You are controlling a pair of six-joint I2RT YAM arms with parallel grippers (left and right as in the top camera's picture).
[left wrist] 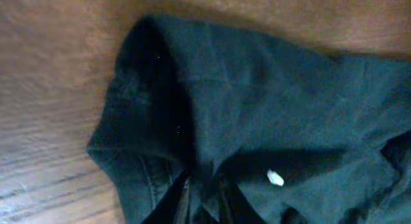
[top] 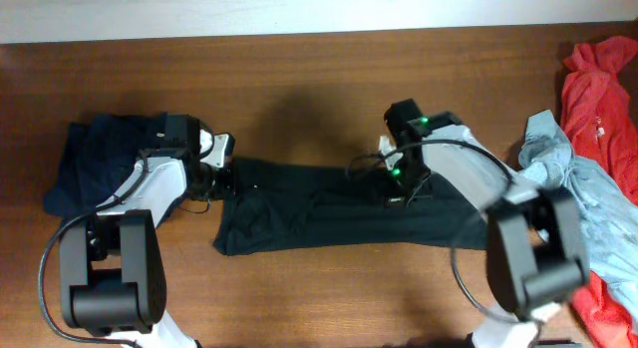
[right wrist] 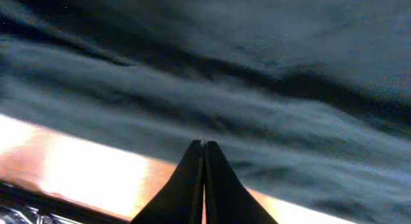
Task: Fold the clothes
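The black-navy shirt [top: 329,213] lies as a long flat strip across the middle of the table. My left gripper [top: 229,182] is at its left end. In the left wrist view, the left gripper [left wrist: 204,179] has its jaws a narrow gap apart and opening, near a small white speck [left wrist: 275,178]. My right gripper [top: 398,198] hangs over the strip's upper right part. In the right wrist view, the right gripper [right wrist: 204,146] is shut tight with nothing between the fingers, its tip at the shirt's [right wrist: 244,76] edge.
A dark navy garment [top: 95,154] lies bunched at the far left, behind my left arm. A pale grey-blue garment [top: 563,174] and a red-orange one [top: 598,89] are heaped at the right edge. Bare wooden table [top: 299,89] stretches behind the strip.
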